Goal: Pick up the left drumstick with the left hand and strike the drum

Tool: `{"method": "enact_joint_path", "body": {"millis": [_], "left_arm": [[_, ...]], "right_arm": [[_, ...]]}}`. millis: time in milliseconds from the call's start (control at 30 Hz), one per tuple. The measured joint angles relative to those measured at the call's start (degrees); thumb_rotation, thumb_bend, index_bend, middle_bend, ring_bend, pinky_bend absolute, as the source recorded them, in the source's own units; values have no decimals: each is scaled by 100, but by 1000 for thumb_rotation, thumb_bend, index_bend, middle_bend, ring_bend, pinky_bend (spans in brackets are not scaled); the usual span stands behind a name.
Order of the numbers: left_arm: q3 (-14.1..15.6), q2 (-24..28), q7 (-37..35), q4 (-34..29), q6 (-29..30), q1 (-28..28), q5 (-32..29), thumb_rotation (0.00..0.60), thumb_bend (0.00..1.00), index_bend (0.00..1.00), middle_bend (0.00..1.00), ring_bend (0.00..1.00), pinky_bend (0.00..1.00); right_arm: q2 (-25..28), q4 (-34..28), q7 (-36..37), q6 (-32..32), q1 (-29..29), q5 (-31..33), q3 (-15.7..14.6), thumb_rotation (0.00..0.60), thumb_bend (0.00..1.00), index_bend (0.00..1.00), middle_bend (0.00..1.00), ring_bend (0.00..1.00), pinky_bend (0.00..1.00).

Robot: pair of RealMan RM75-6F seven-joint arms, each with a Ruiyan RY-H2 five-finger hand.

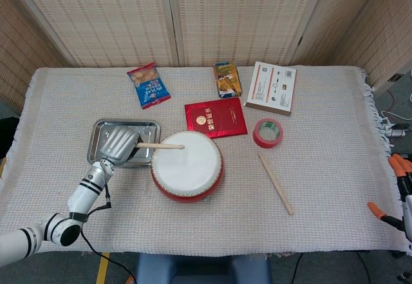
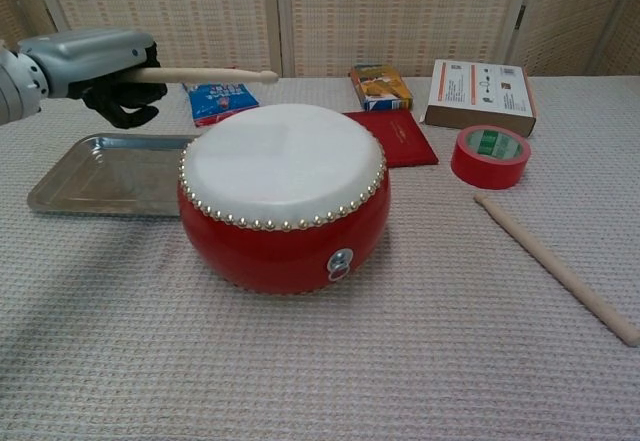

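A red drum (image 1: 187,165) (image 2: 285,196) with a white skin stands in the middle of the table. My left hand (image 1: 117,143) (image 2: 92,65) grips a wooden drumstick (image 1: 159,146) (image 2: 200,76) by its end, to the left of the drum. The stick lies about level, its tip raised well above the drum skin near the far left rim. A second drumstick (image 1: 275,182) (image 2: 556,267) lies flat on the cloth to the right of the drum. My right hand is at the right edge of the head view.
A metal tray (image 1: 102,130) (image 2: 90,176) lies under my left hand. Behind the drum are a red booklet (image 1: 215,117), a red tape roll (image 1: 268,132) (image 2: 490,156), a white box (image 1: 271,87), a snack box (image 1: 226,79) and a blue snack bag (image 1: 149,85).
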Motion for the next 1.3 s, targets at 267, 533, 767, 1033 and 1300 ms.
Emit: {"method": "enact_joint_path", "body": {"millis": [267,533,767,1033,1300], "left_arm": [[287,-349,1143,528,-19,-73,140,600,607,1000,1000,987,1000],[172,-291,1000,362,97,-37,69,600,606,1000,1000,987,1000],[-279,26,-51,280,85,24,-315,600,607,1000,1000,982,1000],[-368,-299,-154,1583,-379,-110,-825,600,605,983,1000,933,1000],[-229,-918,-258,2974,-1161,-359,-982,600,604,911,953,840,986]], "right_arm": [[98,-199,-127,-606,100,171,-149,600,117,73,54,0,0],[177,-326,-157,-775,152,267,-203,600,117,72,54,0,0],[161,-313,-143,-755,148,283,-191,600,117,72,54,0,0],[145,-275,-125,-702,121,323,-170,600,117,72,54,0,0],[115,-266,-163,-773,148,370,-161,600,117,72,54,0,0]]}}
